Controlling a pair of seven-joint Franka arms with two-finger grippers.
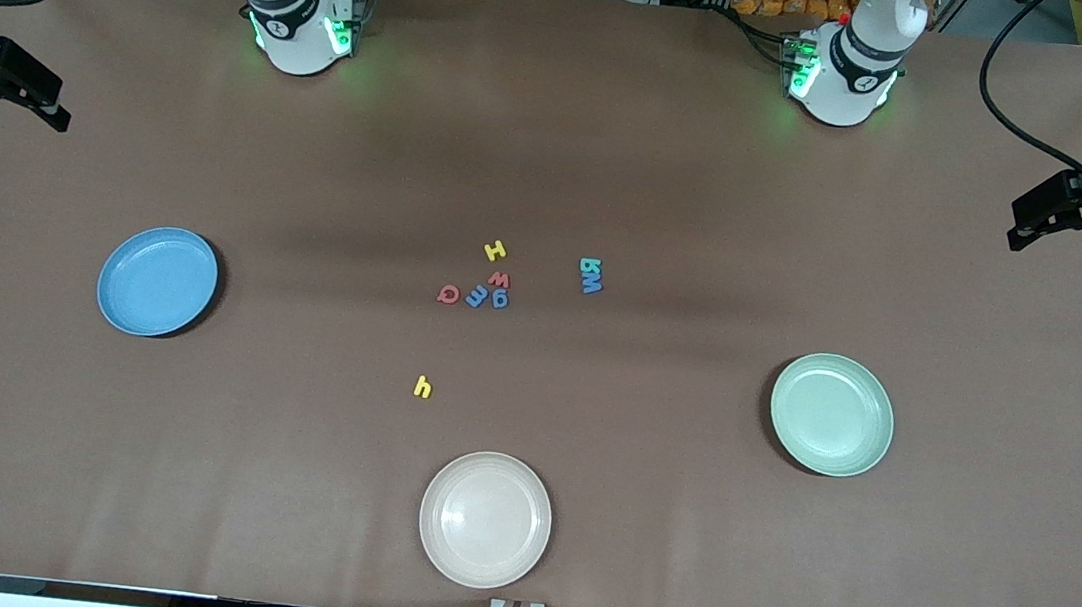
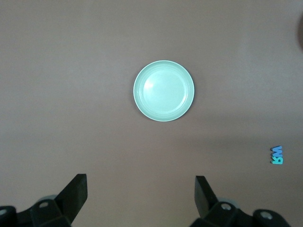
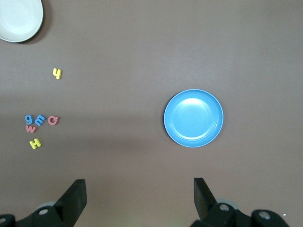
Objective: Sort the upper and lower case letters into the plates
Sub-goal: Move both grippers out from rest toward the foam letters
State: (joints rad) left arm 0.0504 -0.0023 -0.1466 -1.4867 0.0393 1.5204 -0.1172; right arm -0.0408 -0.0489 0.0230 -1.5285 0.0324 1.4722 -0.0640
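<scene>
The letters lie near the table's middle. Yellow H point(image 1: 495, 250), red w point(image 1: 499, 280), blue g point(image 1: 499, 298), blue E point(image 1: 475, 297) and red a point(image 1: 447, 294) form a cluster. Teal R point(image 1: 590, 267) and blue M point(image 1: 591, 284) touch, beside the cluster toward the left arm's end. A yellow h point(image 1: 423, 387) lies alone, nearer the camera. The blue plate point(image 1: 157, 281) and the pale green plate point(image 1: 831, 414) hold nothing. My left gripper point(image 2: 141, 189) hangs open high over the left arm's end of the table. My right gripper point(image 3: 139, 189) hangs open high over the right arm's end.
A cream-white plate point(image 1: 485, 519) sits near the table's front edge, nearer the camera than the letters, with nothing in it. Brown cloth covers the whole table point(image 1: 286, 438).
</scene>
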